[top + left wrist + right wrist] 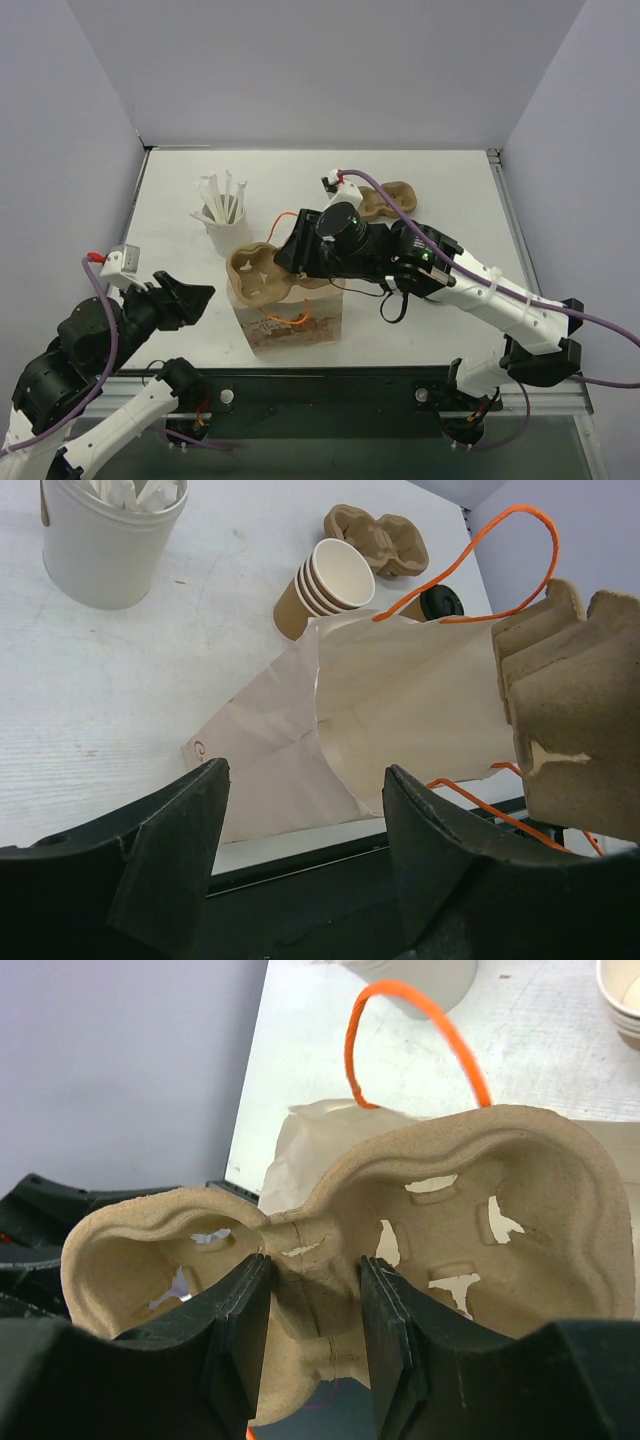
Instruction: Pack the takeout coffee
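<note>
- right claw [312, 1282] is partly closed, pinching the middle rib of the pulp cup carrier [520, 1190], right above the paper bag [400, 700]
- left claw [305, 780] is wide open and holding nothing, with the bag mouth just ahead of it
- takeout coffee: only a black lid [440, 602] peeks out past the bag, far side from the left claw; can't tell if a cup's under it

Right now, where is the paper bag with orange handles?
In the top view the paper bag sits near the table's front edge, about centre, under the cardboard cup carrier in the right jaws, with the white cup of sticks behind-left.
</note>
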You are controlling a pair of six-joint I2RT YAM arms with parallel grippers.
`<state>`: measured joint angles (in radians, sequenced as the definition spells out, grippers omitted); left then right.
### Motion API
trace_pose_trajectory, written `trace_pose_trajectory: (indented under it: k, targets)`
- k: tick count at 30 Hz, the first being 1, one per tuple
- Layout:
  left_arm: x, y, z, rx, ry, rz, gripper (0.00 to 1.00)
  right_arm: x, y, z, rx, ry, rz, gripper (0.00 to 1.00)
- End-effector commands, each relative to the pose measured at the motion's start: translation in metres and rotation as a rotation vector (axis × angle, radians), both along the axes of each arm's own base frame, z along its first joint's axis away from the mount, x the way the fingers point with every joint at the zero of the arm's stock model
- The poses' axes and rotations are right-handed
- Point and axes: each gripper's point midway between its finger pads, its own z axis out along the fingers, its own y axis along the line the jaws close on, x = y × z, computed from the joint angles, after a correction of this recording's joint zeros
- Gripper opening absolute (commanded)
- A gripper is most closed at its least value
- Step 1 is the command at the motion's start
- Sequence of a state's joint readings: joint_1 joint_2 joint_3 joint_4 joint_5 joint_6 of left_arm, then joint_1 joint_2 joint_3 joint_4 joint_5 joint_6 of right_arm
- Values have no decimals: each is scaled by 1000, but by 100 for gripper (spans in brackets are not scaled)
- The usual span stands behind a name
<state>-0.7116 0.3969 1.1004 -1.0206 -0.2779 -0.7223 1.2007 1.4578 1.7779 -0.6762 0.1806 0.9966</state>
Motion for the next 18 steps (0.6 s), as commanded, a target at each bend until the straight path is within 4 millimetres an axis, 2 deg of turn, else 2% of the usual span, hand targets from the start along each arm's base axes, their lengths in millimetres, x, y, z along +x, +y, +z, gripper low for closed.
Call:
trace_pose_trajectory:
  k: [1,5,8,14,18]
  targets:
    - [2,3,12,-52,-41,29,73,9,-18,6,28,-27,-117,36]
    - [2,-1,8,-55,-33,14,73,10,-26,-10,-13,-8,-153,36]
    - [2,-4,11,-66,-42,1,73,14,-27,-12,-23,-13,-174,36]
    - [2,-11,9,-76,-34,-28,73,18,-22,-20,-52,-10,-202,36]
    - [1,-10,8,-80,-35,-28,73,20,-12,-31,-82,0,-197,36]
